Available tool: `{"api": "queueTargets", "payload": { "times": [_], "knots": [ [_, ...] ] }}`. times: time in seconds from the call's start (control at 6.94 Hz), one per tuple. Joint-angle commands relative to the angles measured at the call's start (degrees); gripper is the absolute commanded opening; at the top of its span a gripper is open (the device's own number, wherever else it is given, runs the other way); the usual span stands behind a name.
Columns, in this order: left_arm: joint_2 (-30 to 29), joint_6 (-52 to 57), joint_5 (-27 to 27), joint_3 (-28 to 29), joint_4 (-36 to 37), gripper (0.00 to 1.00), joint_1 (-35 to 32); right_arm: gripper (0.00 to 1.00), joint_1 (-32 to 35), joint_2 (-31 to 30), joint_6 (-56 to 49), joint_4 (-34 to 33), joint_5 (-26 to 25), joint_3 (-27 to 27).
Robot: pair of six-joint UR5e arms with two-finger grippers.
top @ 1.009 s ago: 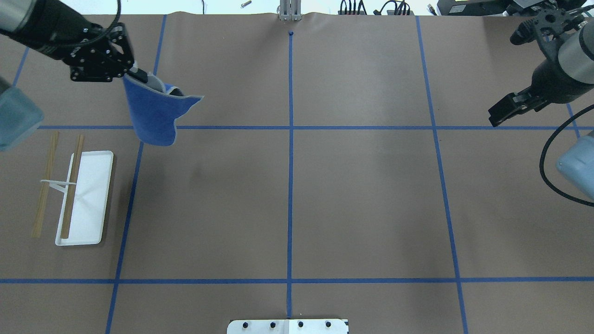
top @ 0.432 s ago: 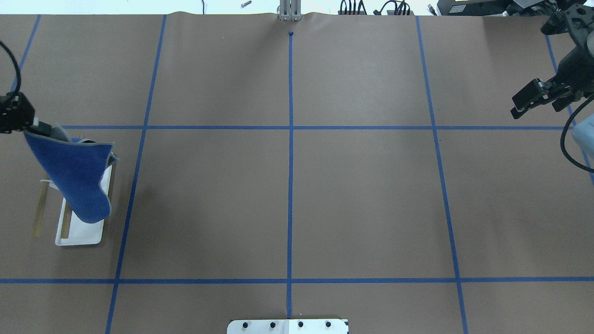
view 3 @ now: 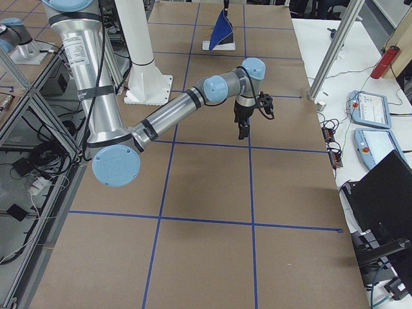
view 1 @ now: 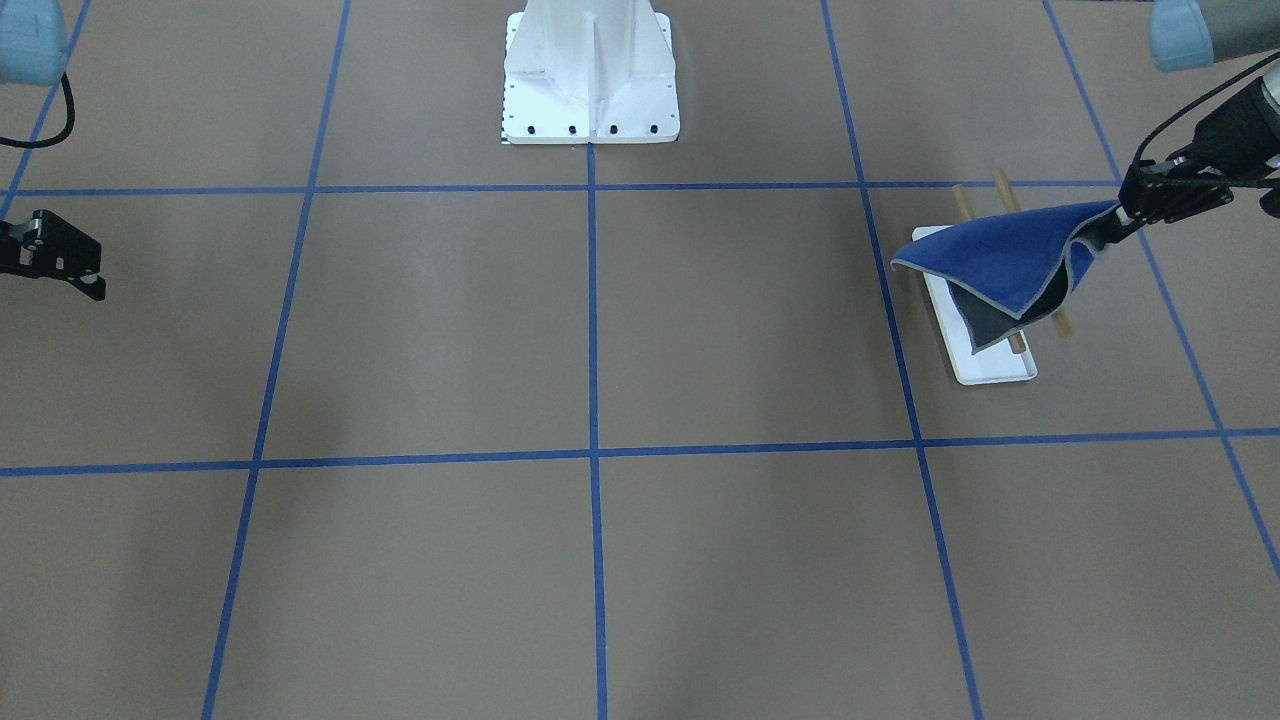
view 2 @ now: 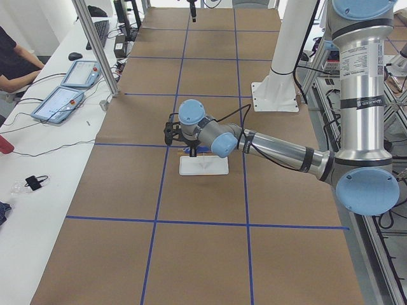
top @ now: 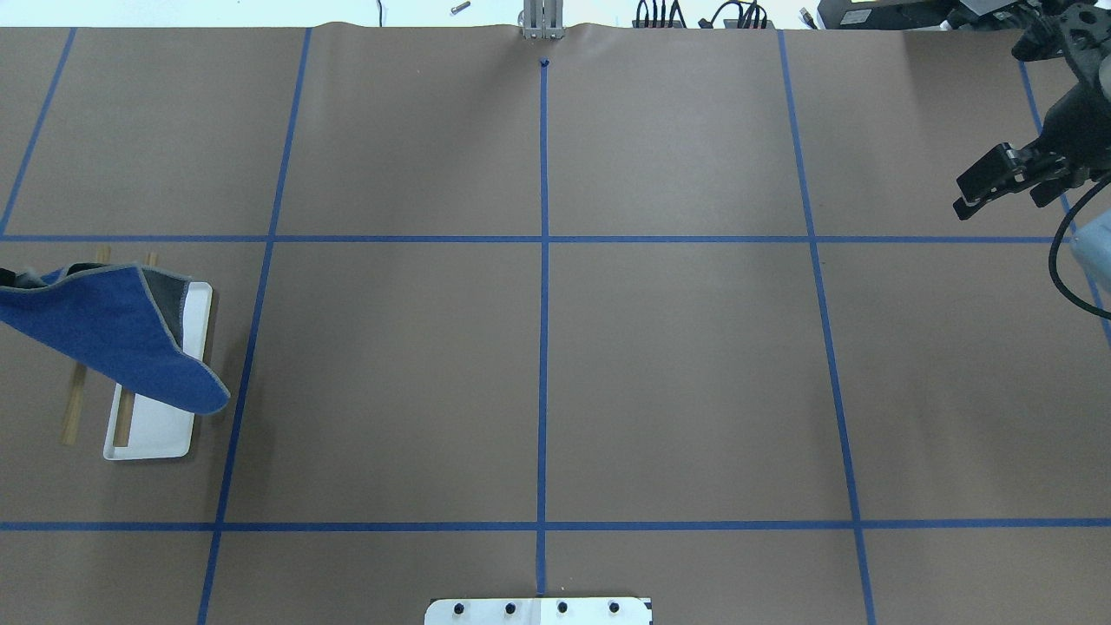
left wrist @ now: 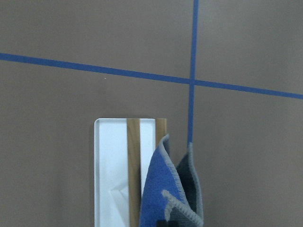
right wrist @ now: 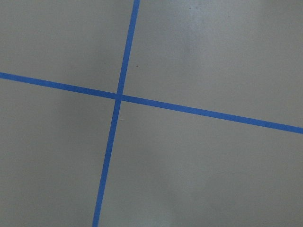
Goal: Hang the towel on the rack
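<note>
The towel (view 1: 1000,262), blue with a dark grey underside, hangs by one corner from my left gripper (view 1: 1122,222), which is shut on it. The towel drapes over the rack (view 1: 990,368), a white tray with two tan rods (view 1: 1003,186). I cannot tell whether the cloth touches the rods. In the overhead view the towel (top: 113,334) covers most of the rack (top: 161,430), and the left gripper is past the left edge. The left wrist view shows the towel (left wrist: 165,198) beside a rod (left wrist: 134,156) over the tray (left wrist: 109,165). My right gripper (top: 962,198) is open, empty and far off.
The white robot pedestal (view 1: 590,70) stands at the robot's edge of the table. Blue tape lines (top: 542,260) divide the brown table into squares. The right wrist view shows only bare table and a tape crossing (right wrist: 118,97).
My left arm carried the towel from the far left of the table towards the robot and leftwards, until it hung over the rack. My right arm drew back to the far right edge.
</note>
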Motion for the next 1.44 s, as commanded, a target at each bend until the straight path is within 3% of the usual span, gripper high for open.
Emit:
{"api": "queueTargets", "payload": {
  "times": [0.0,0.29,0.43,0.58,1.01,1.15,1.3],
  "knots": [
    [1.3,4.4,3.4,2.2,-0.1,0.00,-0.2,1.00,-0.1,0.3,0.1,0.0,0.0,0.2],
    [1.3,6.9,3.9,3.7,-0.1,0.00,-0.1,1.00,0.0,0.3,0.2,0.1,0.1,0.3],
    [1.3,6.9,3.9,4.0,0.1,0.16,0.0,1.00,0.0,0.2,0.2,0.1,0.1,0.3],
    [1.3,7.4,4.8,4.9,-1.1,0.98,-0.1,1.00,-0.1,0.3,0.7,0.2,0.2,0.6],
    [5.0,13.8,9.5,8.6,-9.5,0.99,-1.0,1.00,0.2,-1.2,0.0,0.3,-0.5,0.5],
    [4.3,15.3,10.1,9.3,-8.2,0.99,-3.8,1.00,1.2,-1.2,0.1,0.2,-0.9,-0.6],
    [0.7,15.4,10.1,10.0,-1.6,0.99,-5.0,1.00,3.1,-2.0,-0.1,0.2,-0.9,-0.9]
  ]
}}
